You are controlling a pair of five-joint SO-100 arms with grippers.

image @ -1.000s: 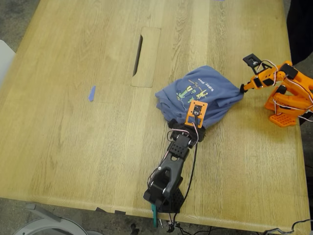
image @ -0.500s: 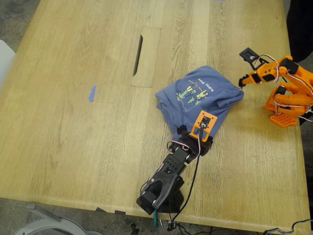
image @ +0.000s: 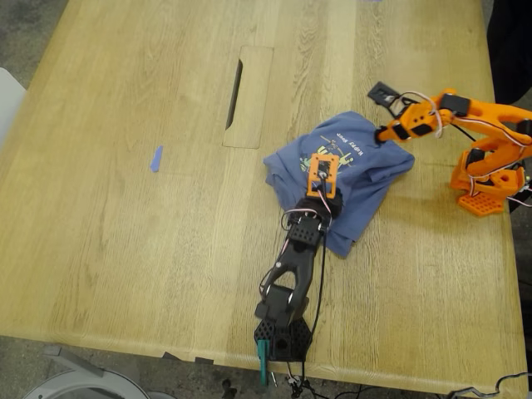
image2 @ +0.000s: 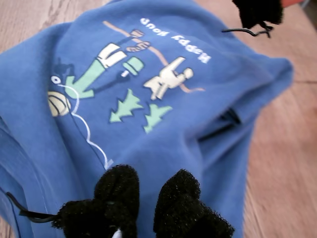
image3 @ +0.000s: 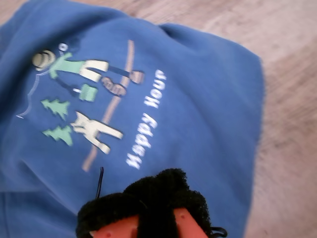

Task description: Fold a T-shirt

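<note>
The slate-blue T-shirt (image: 370, 170) lies crumpled on the wooden table (image: 125, 208), with its green figure print and "Happy Hour" lettering facing up (image2: 143, 84) (image3: 143, 119). My first gripper (image: 321, 184) (image2: 148, 198), on the black arm, hovers over the shirt just short of the print; its black foam pads are close together with no cloth between them. My second gripper (image: 382, 133) (image3: 153, 198), on the orange arm, is over the shirt's far edge by the lettering, its pads pressed together and empty. It also shows in the first wrist view (image2: 257, 12).
A long slot (image: 235, 83) is cut in the table beyond the shirt. A scrap of blue tape (image: 155, 158) lies at the exterior view's left. The orange arm's base (image: 486, 179) stands near the table's right edge. A person's dark clothing (image: 509, 41) shows at the top right.
My second gripper let go of the shirt's right corner, rose and swung left over the shirt. My first gripper drew back toward its base, then moved forward over the print.
</note>
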